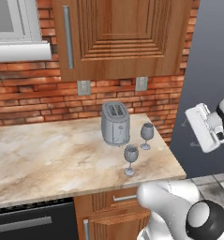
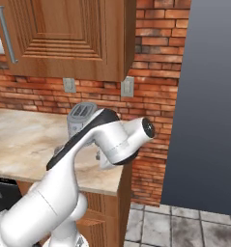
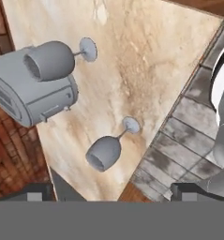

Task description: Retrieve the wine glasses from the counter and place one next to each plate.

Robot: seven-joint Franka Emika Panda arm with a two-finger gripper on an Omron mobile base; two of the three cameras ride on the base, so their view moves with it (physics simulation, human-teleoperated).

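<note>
Two grey stemmed wine glasses stand upright on the beige marbled counter (image 1: 48, 159), to the right of a toaster. One wine glass (image 1: 146, 135) (image 3: 104, 152) is nearer the brick wall and the counter's right end. The other wine glass (image 1: 130, 158) (image 3: 50, 60) stands in front of the toaster. My gripper (image 1: 189, 133) (image 3: 112, 192) hovers off the counter's right end, above counter height and well clear of both glasses. It points toward them and stands open, with nothing between its fingertips (image 3: 36, 192). The plates are out of view.
A silver toaster (image 1: 115, 123) (image 2: 80, 116) (image 3: 33, 89) sits near the brick wall. A wooden wall cabinet (image 1: 118, 33) hangs above the counter. A tall dark grey panel (image 2: 209, 106) rises right of the counter's end, over tiled floor (image 2: 155, 226). Drawers with silver handles (image 1: 125, 198) lie below.
</note>
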